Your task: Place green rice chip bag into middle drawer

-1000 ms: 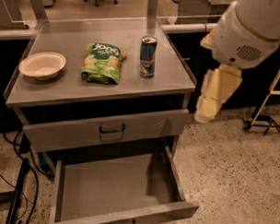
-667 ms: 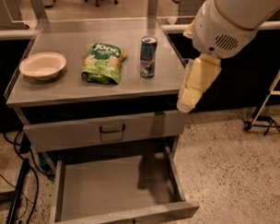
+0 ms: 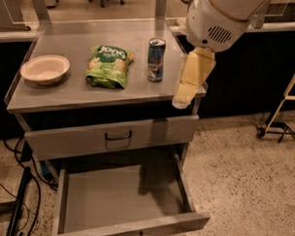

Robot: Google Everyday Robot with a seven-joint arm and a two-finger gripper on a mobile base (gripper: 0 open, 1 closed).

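Note:
The green rice chip bag (image 3: pixel 109 66) lies flat on the steel cabinet top (image 3: pixel 80 91), between a bowl and a can. The middle drawer (image 3: pixel 122 201) is pulled out below and has nothing in it. My gripper (image 3: pixel 186 92) hangs on the white arm at the cabinet top's right front corner, to the right of the can and well right of the bag. It holds nothing that I can see.
A pale bowl (image 3: pixel 45 69) sits at the left of the top. A blue drink can (image 3: pixel 156 59) stands right of the bag. The upper drawer (image 3: pixel 115 137) with a dark loop handle is closed. Cables (image 3: pixel 18 203) lie on the floor at left, a stand (image 3: pixel 283 112) at right.
My arm and gripper have swung left, from beside the cabinet's right side to over its right front corner, closer to the can. The bag, can, bowl and drawers have not moved.

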